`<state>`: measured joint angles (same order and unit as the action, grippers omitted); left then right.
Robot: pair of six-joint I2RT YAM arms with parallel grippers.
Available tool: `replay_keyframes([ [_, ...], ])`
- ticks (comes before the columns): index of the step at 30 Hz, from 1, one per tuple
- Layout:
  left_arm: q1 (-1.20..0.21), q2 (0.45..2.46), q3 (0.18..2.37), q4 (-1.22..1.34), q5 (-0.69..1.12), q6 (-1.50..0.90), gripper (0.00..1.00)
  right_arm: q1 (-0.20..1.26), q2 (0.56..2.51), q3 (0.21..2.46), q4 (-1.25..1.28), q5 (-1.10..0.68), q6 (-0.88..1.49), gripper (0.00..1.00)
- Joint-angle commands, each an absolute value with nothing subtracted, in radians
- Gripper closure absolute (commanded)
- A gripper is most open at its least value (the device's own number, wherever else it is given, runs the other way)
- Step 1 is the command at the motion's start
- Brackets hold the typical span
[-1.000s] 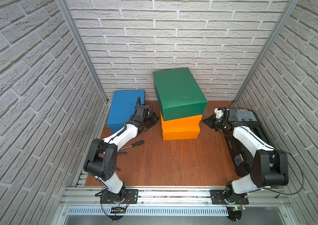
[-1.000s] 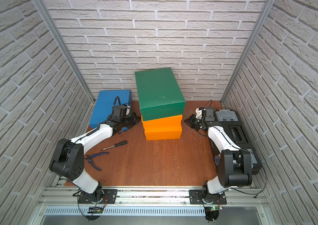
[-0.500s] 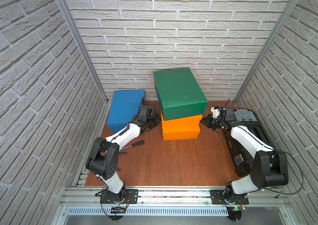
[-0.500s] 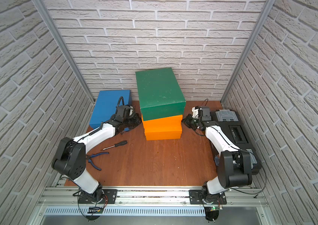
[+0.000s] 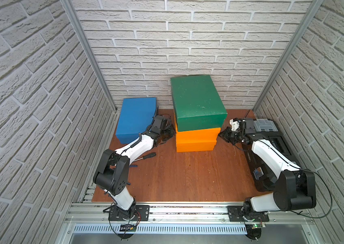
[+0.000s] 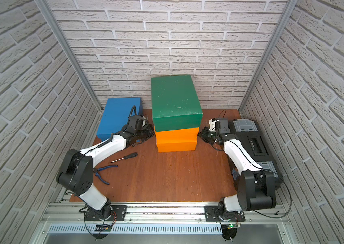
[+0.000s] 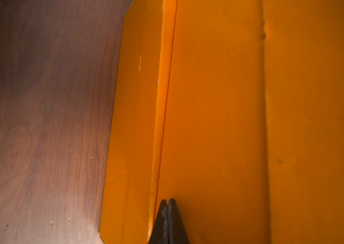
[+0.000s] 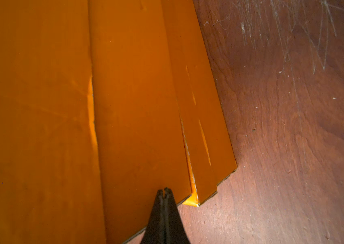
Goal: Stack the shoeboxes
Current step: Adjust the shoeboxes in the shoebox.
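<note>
Shoeboxes [image 5: 197,101] — blue one [image 5: 134,118] partly hidden by the left arm [image 5: 137,147]; left end effector [image 7: 168,201], right end effector [image 8: 164,189] closed, empty.

Brown wooden table [image 5: 188,173] bears blue shoebox [image 5: 135,116]; lower orange shoebox [image 5: 195,146]; black toolbox [image 6: 259,145]; screwdriver [image 6: 125,157]; pliers [image 6: 106,167].

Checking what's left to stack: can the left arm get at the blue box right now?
Probably yes: the blue box stands alone beside it, nothing on top. But the left tool is shut at the orange boxes, so it must back off and open first.
</note>
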<state>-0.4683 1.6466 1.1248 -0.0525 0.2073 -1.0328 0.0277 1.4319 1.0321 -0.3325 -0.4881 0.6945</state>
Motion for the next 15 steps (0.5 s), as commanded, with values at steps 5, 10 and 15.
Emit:
replay_keyframes([
  [5, -0.501, 1.593, 1.091, -0.031, 0.258, -1.040, 1.00, 0.059, 1.390, 1.038, -0.345, -0.540, 0.666, 0.97],
  [10, -0.508, 1.582, 1.082, -0.028, 0.261, -1.047, 1.00, 0.058, 1.378, 1.042, -0.359, -0.538, 0.661, 0.97],
  [15, -0.526, 1.564, 1.080, -0.032, 0.255, -1.051, 1.00, 0.056, 1.369, 1.046, -0.375, -0.531, 0.652, 0.97],
])
